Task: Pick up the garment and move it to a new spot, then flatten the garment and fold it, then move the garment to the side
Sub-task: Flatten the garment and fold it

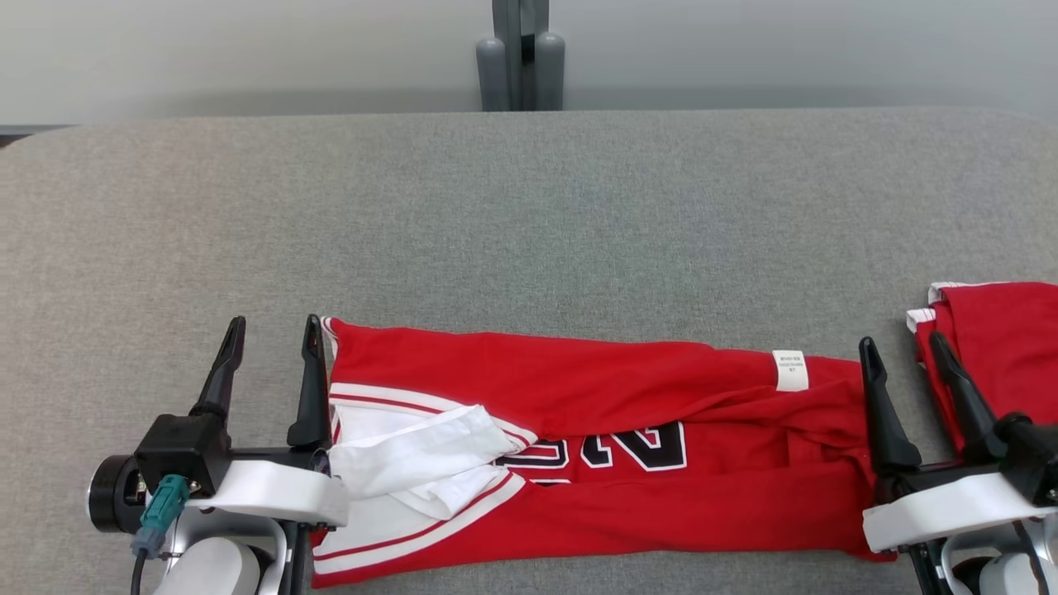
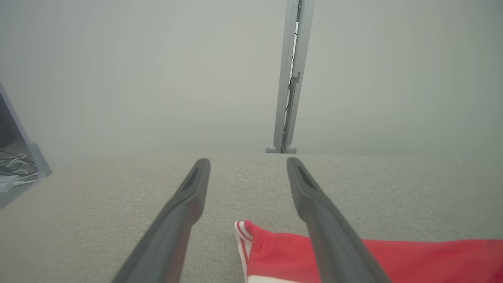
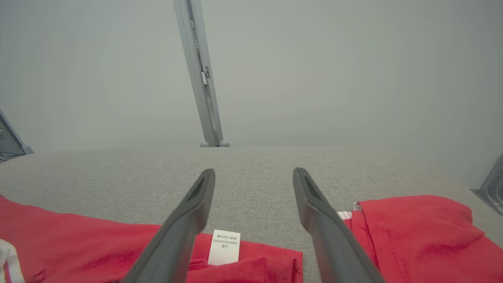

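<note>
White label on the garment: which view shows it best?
Right wrist view: the label sits close, between the right end effector's fingers, print visible. Head view shows it small; left wrist view catches the garment's striped corner.

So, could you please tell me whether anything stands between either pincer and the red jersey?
Nothing visible does. The left pincer and right pincer stand open at the ends of the red jersey. A second red garment lies beyond the right pincer.

lab: padded table [image 1: 529, 207], bare wall [image 1: 248, 49]

Right claw [image 3: 253, 172] spread wide over the red garment [image 3: 78, 243], its white label [image 3: 224, 247] between the fingers [image 3: 188, 220]
</note>
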Tool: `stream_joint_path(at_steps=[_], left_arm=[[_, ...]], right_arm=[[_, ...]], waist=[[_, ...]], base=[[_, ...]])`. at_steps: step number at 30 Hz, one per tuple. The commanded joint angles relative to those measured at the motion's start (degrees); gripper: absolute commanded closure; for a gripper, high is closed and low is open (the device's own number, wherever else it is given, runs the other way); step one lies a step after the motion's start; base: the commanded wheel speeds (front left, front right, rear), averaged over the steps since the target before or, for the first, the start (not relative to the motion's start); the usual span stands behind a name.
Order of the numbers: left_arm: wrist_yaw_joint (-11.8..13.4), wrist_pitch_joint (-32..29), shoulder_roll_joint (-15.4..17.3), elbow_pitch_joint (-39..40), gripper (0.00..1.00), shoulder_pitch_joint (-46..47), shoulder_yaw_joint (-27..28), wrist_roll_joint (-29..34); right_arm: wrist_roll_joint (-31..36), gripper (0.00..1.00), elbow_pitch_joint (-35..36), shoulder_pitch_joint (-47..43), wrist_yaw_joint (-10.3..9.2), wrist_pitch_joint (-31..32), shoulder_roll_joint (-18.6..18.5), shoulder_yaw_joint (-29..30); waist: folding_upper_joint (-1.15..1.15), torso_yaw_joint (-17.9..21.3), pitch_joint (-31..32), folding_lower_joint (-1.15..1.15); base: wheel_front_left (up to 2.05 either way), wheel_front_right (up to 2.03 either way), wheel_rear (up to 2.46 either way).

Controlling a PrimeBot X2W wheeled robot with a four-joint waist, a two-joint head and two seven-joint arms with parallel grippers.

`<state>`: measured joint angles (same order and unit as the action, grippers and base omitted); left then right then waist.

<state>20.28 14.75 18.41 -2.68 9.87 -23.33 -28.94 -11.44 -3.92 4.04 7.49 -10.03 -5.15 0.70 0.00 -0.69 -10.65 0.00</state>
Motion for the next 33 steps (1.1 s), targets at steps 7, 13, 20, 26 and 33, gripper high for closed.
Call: stream_joint_path(at_steps=[7,13,20,26,33], left_arm=[[-2.5,0.4,-1.1,-2.9,0.00,-1.5,1.9,3.1],[-3.1,0.4,-1.4,-4.0,0.00,-1.8,2.4,4.8],[-3.9,0.4,-2.0,-4.7,0.00,-1.3,3.2,5.6],[-4.5,0.4,-2.1,-5.0,0.00,-0.9,2.8,6.3],[-5.5,0.4,-2.6,-5.2,0.00,0.5,2.5,6.8]], right_arm=[[0.8,0.00,-1.8,-1.9,0.01,0.6,-0.1,-0.3],[1.0,0.00,-1.9,-2.1,0.01,1.0,0.0,-0.2],[0.4,0.00,-1.7,-2.3,0.01,1.3,0.0,0.1],[-0.2,0.00,-2.6,-1.6,0.01,2.3,0.2,1.7],[-1.9,0.00,-9.6,1.1,0.01,2.3,0.9,2.9]], waist=[[0.00,-0.4,3.0,0.00],[0.00,-0.5,3.5,0.00],[0.00,-1.0,3.4,0.00],[0.00,-1.6,2.9,0.00],[0.00,-1.8,0.4,0.00]], base=[[0.00,0.00,0.00],[0.00,0.00,0.00],[0.00,0.00,0.00],[0.00,0.00,0.00],[0.00,0.00,0.00]])
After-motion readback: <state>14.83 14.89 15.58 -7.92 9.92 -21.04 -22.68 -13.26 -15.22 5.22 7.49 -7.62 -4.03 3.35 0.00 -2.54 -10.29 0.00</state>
